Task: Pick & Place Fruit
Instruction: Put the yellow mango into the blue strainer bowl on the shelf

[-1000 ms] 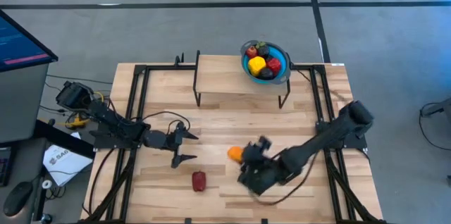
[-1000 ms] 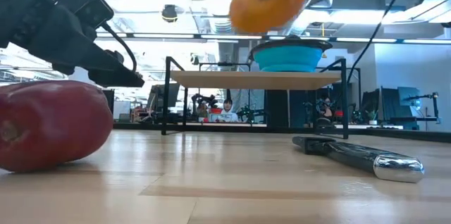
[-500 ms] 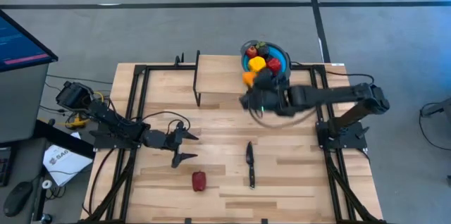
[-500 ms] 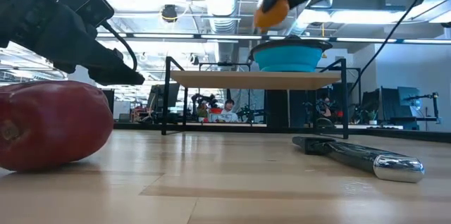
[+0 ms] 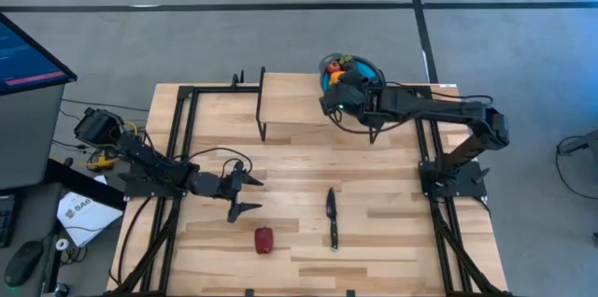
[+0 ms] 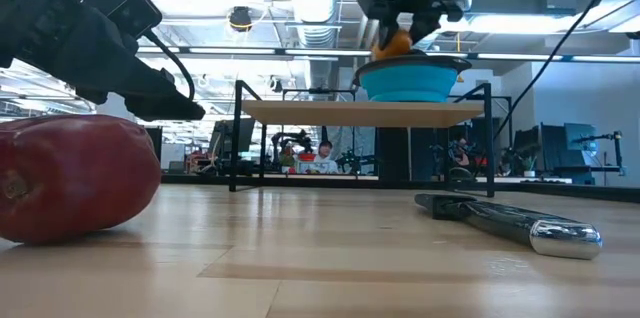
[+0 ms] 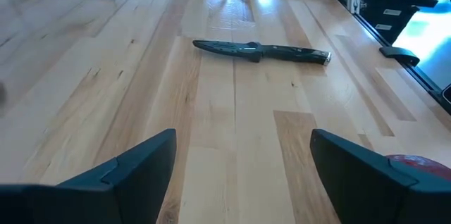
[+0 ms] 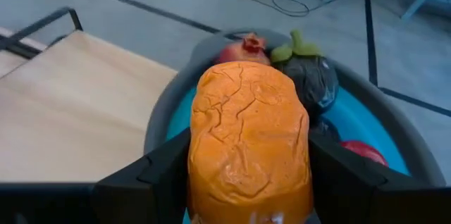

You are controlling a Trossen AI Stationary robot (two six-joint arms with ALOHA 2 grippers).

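Note:
My right gripper (image 5: 338, 84) hangs over the near-left rim of the blue bowl (image 5: 375, 75) on the raised shelf, shut on an orange fruit (image 8: 250, 132). The bowl holds more fruit: a red one (image 8: 238, 49), a dark purple one (image 8: 313, 79) and another red one (image 8: 363, 150). A dark red fruit (image 5: 264, 239) lies on its side on the table near the front edge; it looms in the low view (image 6: 75, 178). My left gripper (image 5: 245, 192) is open, hovering just behind and left of that red fruit. My right gripper pinches the orange fruit (image 8: 246, 175) between its two fingers (image 8: 151, 175), one on each side. The fingers slant down over the bowl's rim from the near-left. The fruit is lifted clear, above the bowl's inside (image 6: 395, 43).
A black-handled knife (image 5: 331, 217) lies on the table right of the red fruit, also in the left wrist view (image 7: 261, 51). The wooden shelf (image 5: 308, 106) on black legs stands at the far side. A black frame runs along both table sides.
My right gripper has carried the orange fruit up from the near middle of the table and toward the far edge, ending over the bowl on the shelf. The fruit stays held. The knife, hidden under the arm before, now shows.

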